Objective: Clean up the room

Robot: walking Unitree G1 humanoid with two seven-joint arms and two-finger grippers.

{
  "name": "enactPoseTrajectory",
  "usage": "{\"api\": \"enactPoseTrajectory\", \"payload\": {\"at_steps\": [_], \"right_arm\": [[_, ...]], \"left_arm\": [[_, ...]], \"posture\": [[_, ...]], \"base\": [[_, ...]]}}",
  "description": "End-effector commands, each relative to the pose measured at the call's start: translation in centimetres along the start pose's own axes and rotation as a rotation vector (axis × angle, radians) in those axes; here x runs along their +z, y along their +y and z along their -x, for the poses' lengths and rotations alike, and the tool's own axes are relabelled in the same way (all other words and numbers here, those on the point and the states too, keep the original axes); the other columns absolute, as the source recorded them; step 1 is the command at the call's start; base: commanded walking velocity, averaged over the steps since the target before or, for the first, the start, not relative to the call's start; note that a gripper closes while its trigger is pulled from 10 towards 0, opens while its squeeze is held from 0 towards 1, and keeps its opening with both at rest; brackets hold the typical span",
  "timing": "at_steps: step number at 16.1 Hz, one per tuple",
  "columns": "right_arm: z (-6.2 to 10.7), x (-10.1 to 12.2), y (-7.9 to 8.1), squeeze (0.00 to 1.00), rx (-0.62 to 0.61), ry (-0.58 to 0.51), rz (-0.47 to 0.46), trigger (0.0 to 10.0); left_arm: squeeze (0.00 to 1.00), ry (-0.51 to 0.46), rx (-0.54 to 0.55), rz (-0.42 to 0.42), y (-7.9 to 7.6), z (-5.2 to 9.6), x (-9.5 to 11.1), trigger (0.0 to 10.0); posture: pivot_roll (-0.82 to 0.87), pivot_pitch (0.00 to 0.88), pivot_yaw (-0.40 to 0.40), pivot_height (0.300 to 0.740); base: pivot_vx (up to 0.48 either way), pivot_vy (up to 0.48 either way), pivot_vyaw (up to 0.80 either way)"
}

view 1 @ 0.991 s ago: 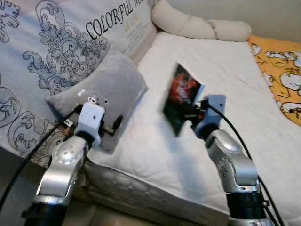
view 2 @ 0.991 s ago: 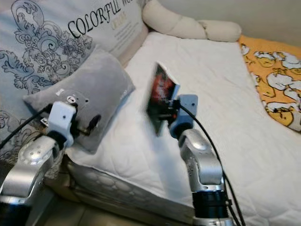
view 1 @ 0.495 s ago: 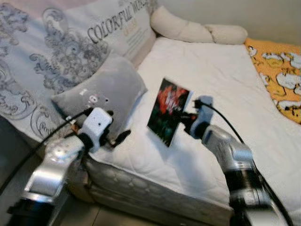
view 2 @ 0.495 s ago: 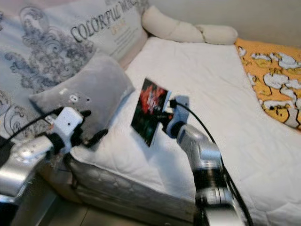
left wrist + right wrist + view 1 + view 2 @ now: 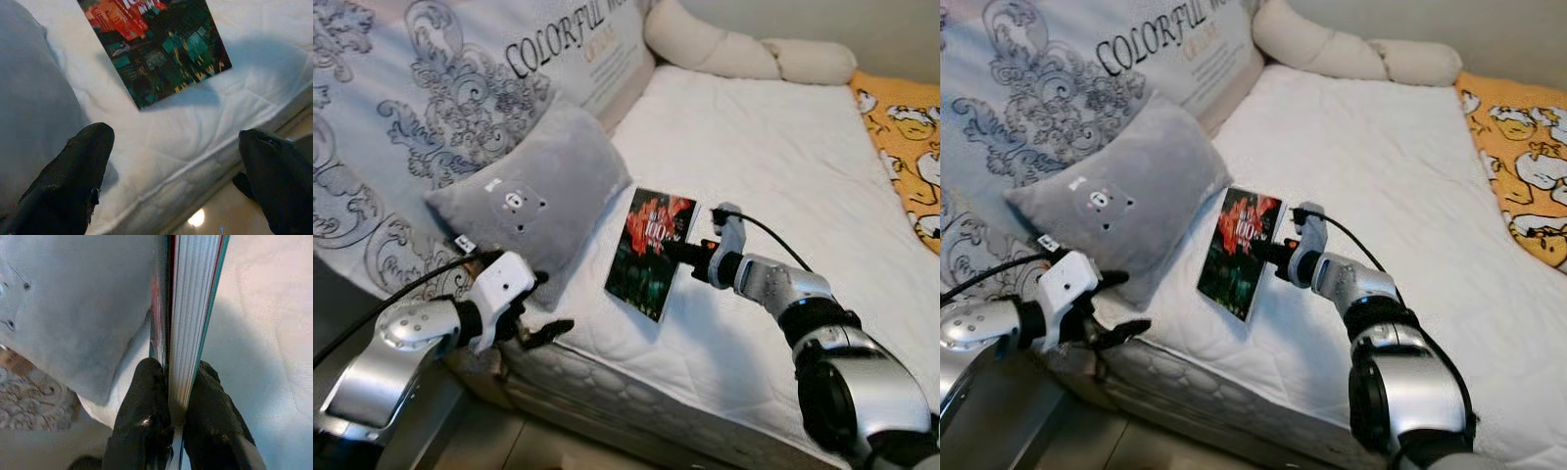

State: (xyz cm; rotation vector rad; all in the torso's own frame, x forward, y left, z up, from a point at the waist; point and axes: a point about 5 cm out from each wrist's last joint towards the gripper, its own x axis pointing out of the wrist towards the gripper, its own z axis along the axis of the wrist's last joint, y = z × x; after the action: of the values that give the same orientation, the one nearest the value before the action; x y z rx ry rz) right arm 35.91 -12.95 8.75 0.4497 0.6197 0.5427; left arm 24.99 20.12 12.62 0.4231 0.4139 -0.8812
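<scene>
A book (image 5: 649, 251) with a dark red and green cover hangs low over the white mattress (image 5: 773, 157), tilted, its lower edge near the sheet. My right gripper (image 5: 679, 252) is shut on the book's right edge; in the right wrist view the fingers (image 5: 146, 416) pinch the page block (image 5: 193, 308). My left gripper (image 5: 540, 305) is open, down at the mattress's front left corner below a grey bear pillow (image 5: 529, 201). The left wrist view shows the book (image 5: 156, 49) ahead between its fingertips (image 5: 73, 171).
A large patterned cushion (image 5: 440, 88) with lettering leans along the left. A cream bolster (image 5: 744, 57) lies at the bed's head. An orange patterned blanket (image 5: 913, 147) covers the right side. The mattress edge (image 5: 607, 401) drops to the floor in front.
My right arm has stretched out and lowered the book from upright in the air to just above the sheet. My left gripper has dropped from the pillow's front to the mattress corner. The camera shifted.
</scene>
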Motion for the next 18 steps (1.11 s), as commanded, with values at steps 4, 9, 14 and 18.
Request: {"api": "enactPoseTrajectory", "payload": {"at_steps": [4,9,14,18], "right_arm": [[-0.4,1.3,0.2,0.0,-0.08,-0.013,0.216,10.0],[-1.4,0.5,0.8,0.72,-0.16,0.022,0.428,10.0],[-1.0,0.8,-0.3,1.0,-0.33,-0.031,0.542,10.0],[-0.3,2.9,-0.6,1.0,-0.419,-0.118,0.638,10.0]], "left_arm": [[0.0,0.021,-0.012,-0.004,-0.4,0.7,0.2,10.0],[0.0,0.043,-0.063,0.008,-1.9,1.3,0.1,10.0],[0.0,0.036,-0.062,0.014,-2.3,1.3,0.4,10.0],[0.0,0.033,-0.058,0.011,-2.2,1.1,0.5,10.0]], "posture": [[0.1,0.0,-0.017,0.74],[0.12,0.0,-0.025,0.74],[0.11,0.0,-0.018,0.74],[0.1,0.0,-0.01,0.74]], "base": [[0.0,0.0,0.0],[0.0,0.0,0.0],[0.0,0.0,0.0],[0.0,0.0,0.0]]}}
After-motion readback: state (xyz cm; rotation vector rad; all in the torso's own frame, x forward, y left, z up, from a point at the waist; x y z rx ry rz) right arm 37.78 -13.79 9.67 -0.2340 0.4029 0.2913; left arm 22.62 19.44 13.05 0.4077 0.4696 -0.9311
